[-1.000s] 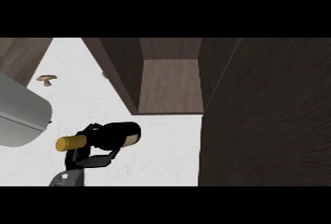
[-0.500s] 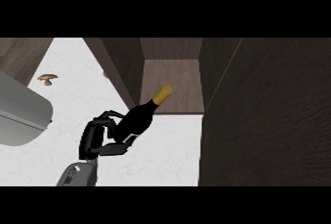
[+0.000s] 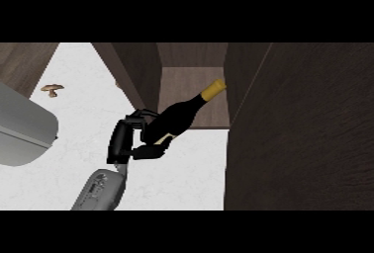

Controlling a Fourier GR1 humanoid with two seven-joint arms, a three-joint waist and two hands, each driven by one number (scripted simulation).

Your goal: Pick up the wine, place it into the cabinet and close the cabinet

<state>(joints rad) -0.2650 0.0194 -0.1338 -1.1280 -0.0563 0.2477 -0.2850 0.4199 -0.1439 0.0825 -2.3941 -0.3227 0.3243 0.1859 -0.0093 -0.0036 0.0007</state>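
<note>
- head view: the wine [image 3: 177, 116] is a black bottle with a yellow-gold capped neck and a pale label low on its body; it lies tilted, neck pointing up and to the right, the cap at the mouth of the open cabinet [image 3: 191, 99].
- the bottle's base end sits over the white counter [image 3: 182, 173], its neck over the cabinet's brown floor panel, cap near the right inner wall.
- the hand [image 3: 131, 141] seen at lower left is curled round the bottle's lower body, fingers wrapped over its left side; which arm it belongs to cannot be told, and no other hand shows.
- the dark cabinet door [image 3: 300, 128] stands open, filling the right side, its edge just right of the cap.
- a grey appliance [image 3: 22, 131] fills the left edge; a small mushroom [image 3: 52, 89] lies well apart at upper left.
- bare white counter lies between hand and door.
</note>
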